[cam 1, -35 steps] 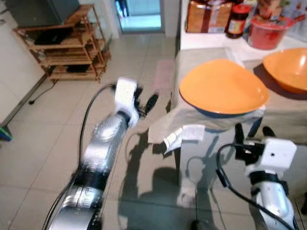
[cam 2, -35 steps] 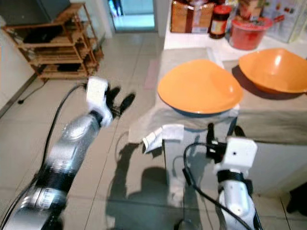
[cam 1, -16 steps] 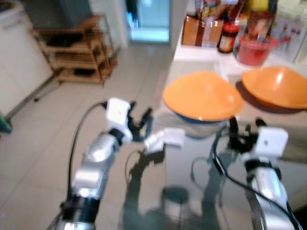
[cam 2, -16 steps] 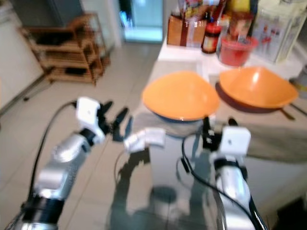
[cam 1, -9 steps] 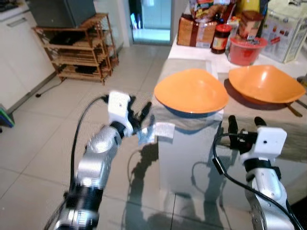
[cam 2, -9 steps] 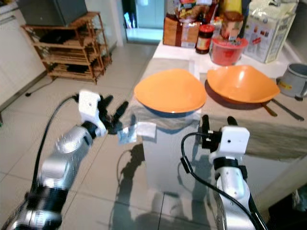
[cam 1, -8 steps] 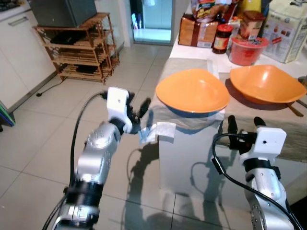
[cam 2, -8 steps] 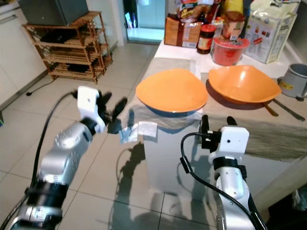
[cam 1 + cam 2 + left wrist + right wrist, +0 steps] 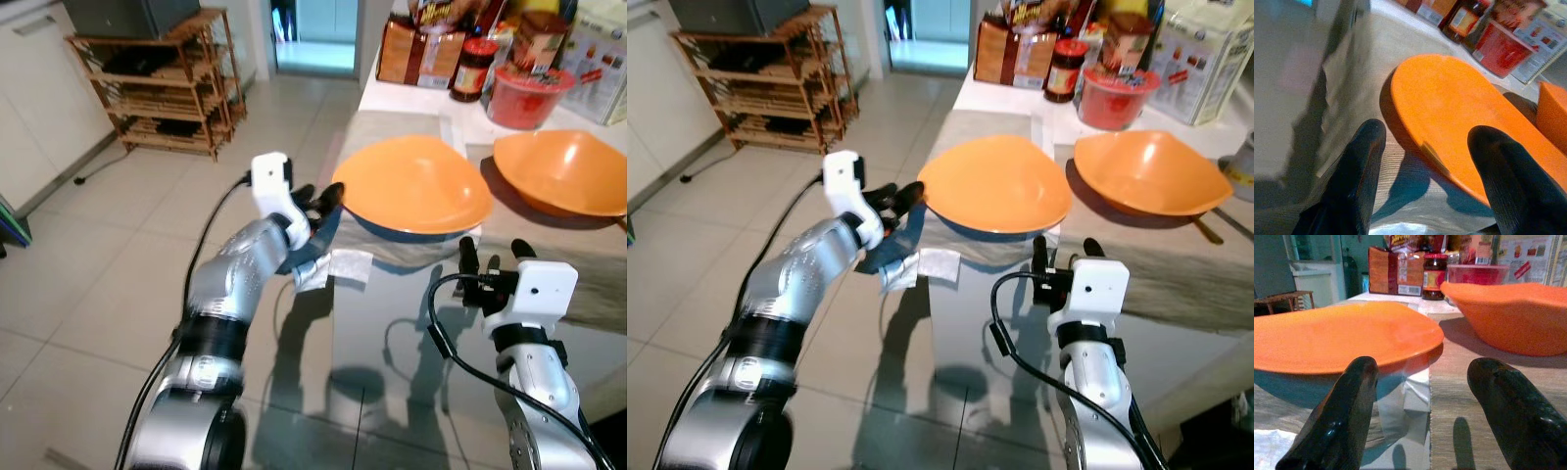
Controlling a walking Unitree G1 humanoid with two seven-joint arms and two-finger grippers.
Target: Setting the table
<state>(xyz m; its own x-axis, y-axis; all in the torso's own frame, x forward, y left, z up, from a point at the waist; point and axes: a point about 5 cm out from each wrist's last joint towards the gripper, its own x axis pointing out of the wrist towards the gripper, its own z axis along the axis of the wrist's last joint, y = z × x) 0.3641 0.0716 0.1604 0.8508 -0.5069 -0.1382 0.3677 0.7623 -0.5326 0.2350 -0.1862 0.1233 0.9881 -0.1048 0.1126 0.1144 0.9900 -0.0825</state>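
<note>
Two orange bowls stand on a grey cloth [image 9: 390, 132] at the table's end: the near bowl [image 9: 411, 184], blue underneath, and a second bowl [image 9: 563, 171] to its right. My left gripper [image 9: 318, 201] is open at the near bowl's left rim, with fingers [image 9: 1359, 166] apart over the cloth beside the bowl [image 9: 1459, 112]. Lower down, my right gripper [image 9: 490, 257] stands open in front of the table edge, below the gap between the bowls. It faces the near bowl [image 9: 1342, 335] and the second bowl [image 9: 1503, 316]. Neither gripper holds anything.
A white paper [image 9: 338, 266] hangs from the cloth's near corner. Jars, packets and a red tub [image 9: 529, 96] crowd the table's back. A wooden shelf rack [image 9: 162, 83] stands far left on the tiled floor [image 9: 88, 294], with a doorway [image 9: 313, 34] behind.
My left arm has stretched forward and right, bringing its gripper up to the near bowl's rim. The camera has shifted a little. The right gripper is much where it was.
</note>
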